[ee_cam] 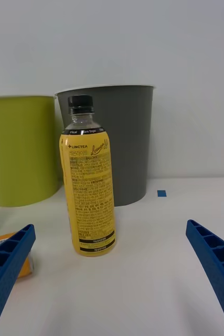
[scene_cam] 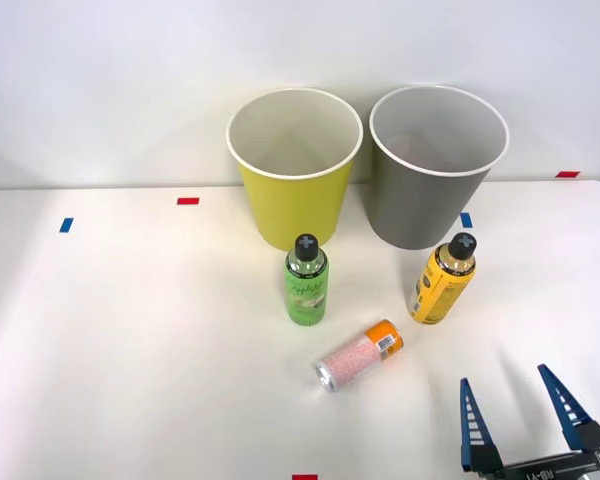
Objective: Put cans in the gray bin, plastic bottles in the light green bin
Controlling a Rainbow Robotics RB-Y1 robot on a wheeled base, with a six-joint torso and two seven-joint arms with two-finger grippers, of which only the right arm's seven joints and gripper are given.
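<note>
A pink speckled can (scene_cam: 358, 356) with an orange end lies on its side on the white table; its orange end (ee_cam: 9, 247) shows at the wrist view's edge. The green bottle (scene_cam: 306, 280) stands upright before the light green bin (scene_cam: 295, 170). The yellow bottle (scene_cam: 443, 279) stands upright before the gray bin (scene_cam: 435, 170), and in the wrist view this yellow bottle (ee_cam: 88, 184) is straight ahead with the gray bin (ee_cam: 125, 142) behind it and the light green bin (ee_cam: 20, 149) beside that. My right gripper (scene_cam: 520, 400) is open at the table's near right, short of the yellow bottle, holding nothing.
Small blue (scene_cam: 66, 225) and red (scene_cam: 187, 201) tape marks dot the table, with another blue mark (scene_cam: 466, 219) by the gray bin. A white wall rises right behind the two bins.
</note>
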